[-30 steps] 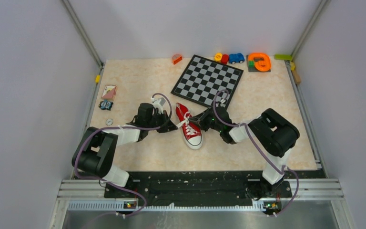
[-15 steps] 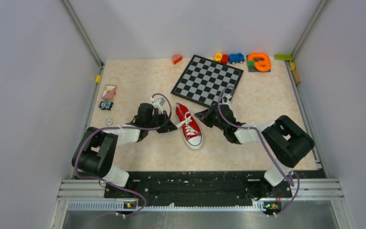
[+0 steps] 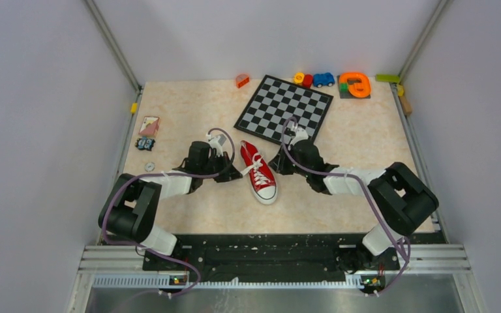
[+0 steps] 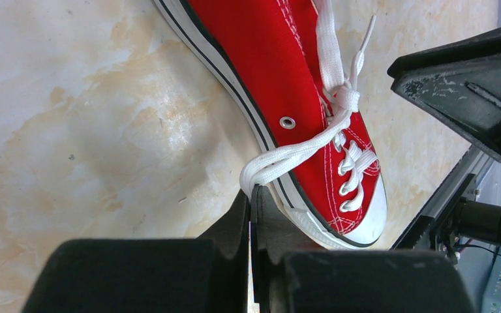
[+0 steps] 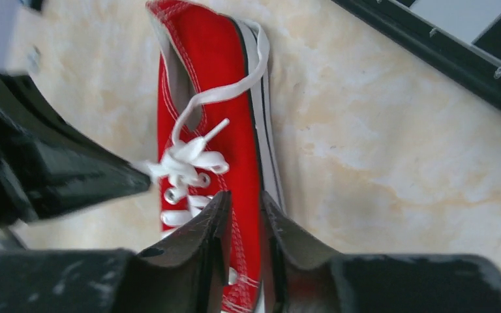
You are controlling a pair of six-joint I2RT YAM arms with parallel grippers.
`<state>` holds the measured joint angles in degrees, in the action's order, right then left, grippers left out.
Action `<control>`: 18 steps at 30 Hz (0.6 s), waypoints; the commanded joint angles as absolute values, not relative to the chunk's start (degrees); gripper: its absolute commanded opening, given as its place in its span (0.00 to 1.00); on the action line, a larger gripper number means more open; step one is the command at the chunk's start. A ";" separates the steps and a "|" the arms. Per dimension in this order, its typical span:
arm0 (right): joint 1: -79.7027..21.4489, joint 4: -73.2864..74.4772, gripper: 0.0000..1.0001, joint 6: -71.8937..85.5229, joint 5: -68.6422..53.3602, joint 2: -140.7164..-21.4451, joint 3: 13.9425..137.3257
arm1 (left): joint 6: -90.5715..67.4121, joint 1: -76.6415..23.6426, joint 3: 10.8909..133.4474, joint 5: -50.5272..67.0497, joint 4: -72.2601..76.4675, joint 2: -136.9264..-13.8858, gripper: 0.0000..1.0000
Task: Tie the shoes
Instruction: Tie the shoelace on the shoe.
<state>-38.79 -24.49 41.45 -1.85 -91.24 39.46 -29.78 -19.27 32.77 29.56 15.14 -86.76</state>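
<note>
The shoe (image 3: 259, 171) is likely light, and its laces (image 4: 287, 156) limp and slippery, best gripped mid-strand. The left hand (image 4: 250, 193) pinches one; the right hand (image 5: 244, 195) is slightly parted and empty.

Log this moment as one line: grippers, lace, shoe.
left gripper: shut on lace loop | right gripper: narrowly open, empty, beside shoe | shoe: sole down, knot formed

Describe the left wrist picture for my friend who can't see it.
Closed black left fingers pinch a loop of white lace, curving slackly from the knot on a red sneaker. The sneaker rests on a pale marbled table, white toe cap toward the lower right.
</note>
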 commanded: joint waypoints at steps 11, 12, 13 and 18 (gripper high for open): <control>-35.42 -30.34 0.27 -17.70 -23.05 -88.03 37.93 | -28.65 -19.07 33.77 30.50 16.18 -86.83 0.00; -35.42 -30.90 0.29 -19.81 -23.61 -88.22 37.80 | -28.59 -19.07 33.62 30.48 16.33 -86.74 0.00; -35.42 -31.59 0.30 -21.10 -23.53 -88.43 37.64 | -28.57 -19.07 33.58 30.46 16.34 -86.70 0.00; -35.42 -33.12 0.36 -29.41 -28.52 -90.72 38.21 | -29.01 -19.07 33.16 31.23 17.93 -86.87 0.00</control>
<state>-35.73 -28.49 -18.48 -21.41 -88.23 35.75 -29.63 -19.27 32.77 29.89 15.07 -86.76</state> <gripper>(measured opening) 0.336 0.011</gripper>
